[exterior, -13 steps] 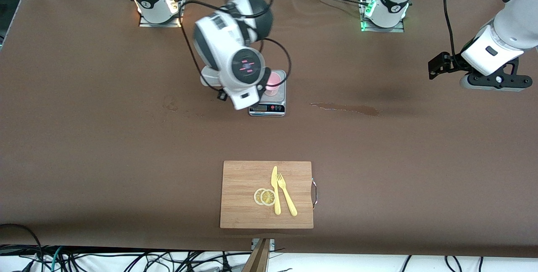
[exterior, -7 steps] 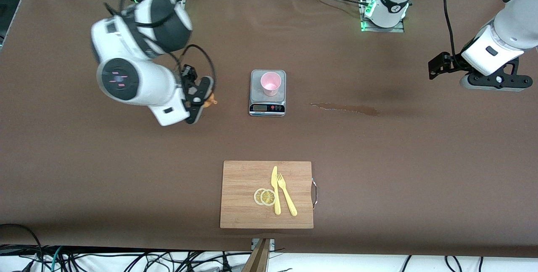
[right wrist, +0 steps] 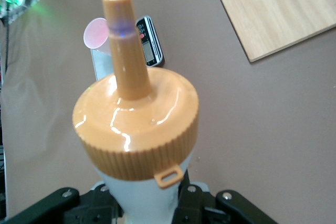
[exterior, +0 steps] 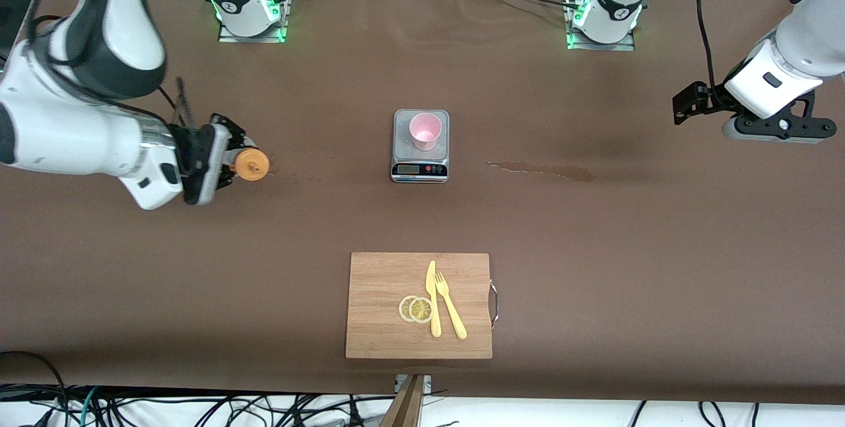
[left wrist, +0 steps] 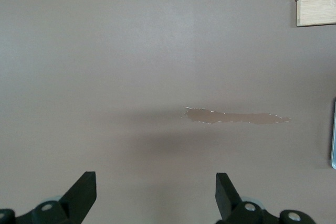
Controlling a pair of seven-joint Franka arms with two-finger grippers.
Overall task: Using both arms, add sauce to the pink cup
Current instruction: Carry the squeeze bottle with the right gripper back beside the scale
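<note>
Item: sauce (exterior: 251,164). Whitish squeeze bottle with orange cap and nozzle. Held in the right gripper (exterior: 221,162), whose fingers are closed on the bottle body. It hangs over bare surface (exterior: 198,268) toward the right arm's end, well apart from the cup. In the right wrist view the cap (right wrist: 136,129) fills the frame, nozzle pointing toward the cup and scale.

Item: cup (exterior: 425,130). Pink, upright on the scale (exterior: 420,166), mid-surface, nearer the arm bases than the board. Whether any sauce is in it cannot be told; the inside reads plain pink.

Item: left gripper (exterior: 700,100). Fingers spread wide, holding nothing. It hangs over bare surface at the left arm's end; this arm waits. Its wrist view shows both fingertips (left wrist: 84,190) apart, with only surface and a brown smear (left wrist: 236,116) under them.

Item: board (exterior: 383,308). Wooden, near the front camera, carrying two lemon slices (exterior: 416,309), a yellow knife (exterior: 432,298) and a fork (exterior: 450,305). No part in the task.

Item: smear (exterior: 541,170) on the surface beside the scale, toward the left arm's end.

Status, as judged: bottle is grasped and lifted. The pour cannot be confirmed as done. If not, the bottle must be carried over the cup, tipped and squeezed. The left arm has no visible share in the work.
</note>
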